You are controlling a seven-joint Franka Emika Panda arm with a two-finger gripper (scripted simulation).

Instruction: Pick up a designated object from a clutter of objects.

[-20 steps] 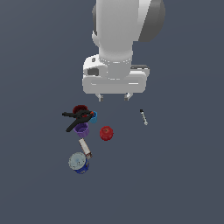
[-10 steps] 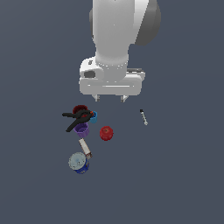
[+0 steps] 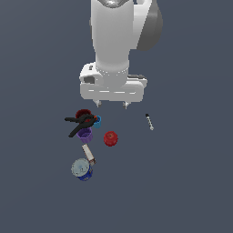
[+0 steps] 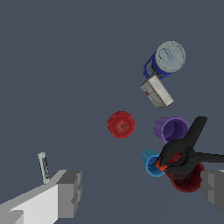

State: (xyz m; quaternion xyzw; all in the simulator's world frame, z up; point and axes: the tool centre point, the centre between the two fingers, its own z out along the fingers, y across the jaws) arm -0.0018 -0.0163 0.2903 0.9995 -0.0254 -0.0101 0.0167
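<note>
1. Gripper (image 3: 112,104) in the exterior view hangs above the floor with its two short fingertips wide apart, and nothing is between them. It is held high over the floor, clear of every object.
2. White arm (image 3: 119,36) comes down from the top of this view, nearly vertical, and the wide hand block faces downward.
3. One black spring clamp (image 3: 81,122) lies at the exterior view's left, lower than the gripper. Its two long handles spread toward the left and its jaw end points to the right.
4. The clamp rests over one dark red cup (image 3: 82,113), touches one small blue cup (image 3: 97,121), and one purple cup (image 3: 85,135) is just beside it.
5. One red apple (image 3: 110,138) lies to the right of the purple cup. One small box (image 3: 88,154) and one blue can (image 3: 82,169) lie nearer, below the cups. One thin marker (image 3: 149,121) lies alone, well apart at the right.
6. In the wrist view, the two grey fingers (image 4: 70,192) stand far apart at the two sides of the picture.
7. The same count is seen here: one clamp (image 4: 186,151) with orange tips, lying across the dark red cup (image 4: 188,180), with the blue cup (image 4: 152,163) and the purple cup (image 4: 171,129) next to it.
8. One apple (image 4: 121,124), one box (image 4: 156,91), one can (image 4: 165,60) and one marker (image 4: 43,166) are visible too.
</note>
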